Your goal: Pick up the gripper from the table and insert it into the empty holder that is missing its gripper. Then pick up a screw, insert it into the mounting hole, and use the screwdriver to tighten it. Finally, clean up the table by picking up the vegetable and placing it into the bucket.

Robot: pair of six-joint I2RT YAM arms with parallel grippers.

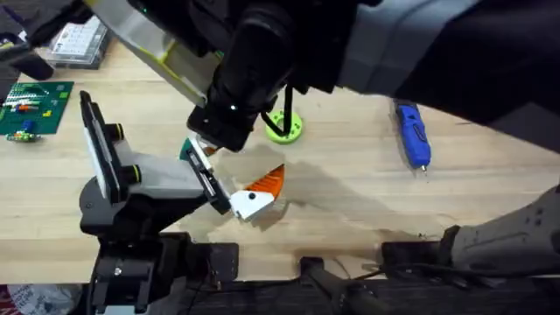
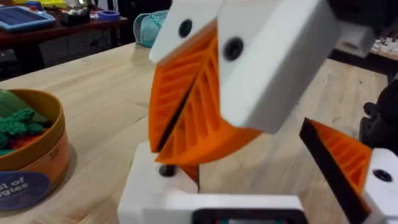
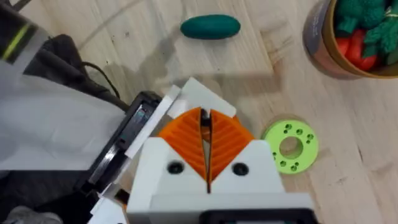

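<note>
The holder (image 1: 214, 185), a black slotted jaw on the pale grey wrist, faces right at the lower left. A white gripper piece (image 2: 146, 180) with a dark mounting hole sits at one end, and an orange-tipped one (image 1: 255, 197) at the other. These stand wide apart as my left gripper (image 2: 261, 168), with nothing between them. My right gripper (image 3: 205, 113) points down at a slant, shut, its tips on the white piece (image 3: 186, 93). The green vegetable (image 3: 210, 27) lies just beyond. The bucket (image 2: 43, 155) holds other vegetables. The blue screwdriver (image 1: 411, 131) lies at the right. The screw is out of view.
A lime-green perforated disc (image 1: 283, 128) lies beside the right gripper. A clear compartment box (image 1: 79, 39) and a green circuit board (image 1: 35, 105) sit at the far left. The large dark right arm hides the table's back middle.
</note>
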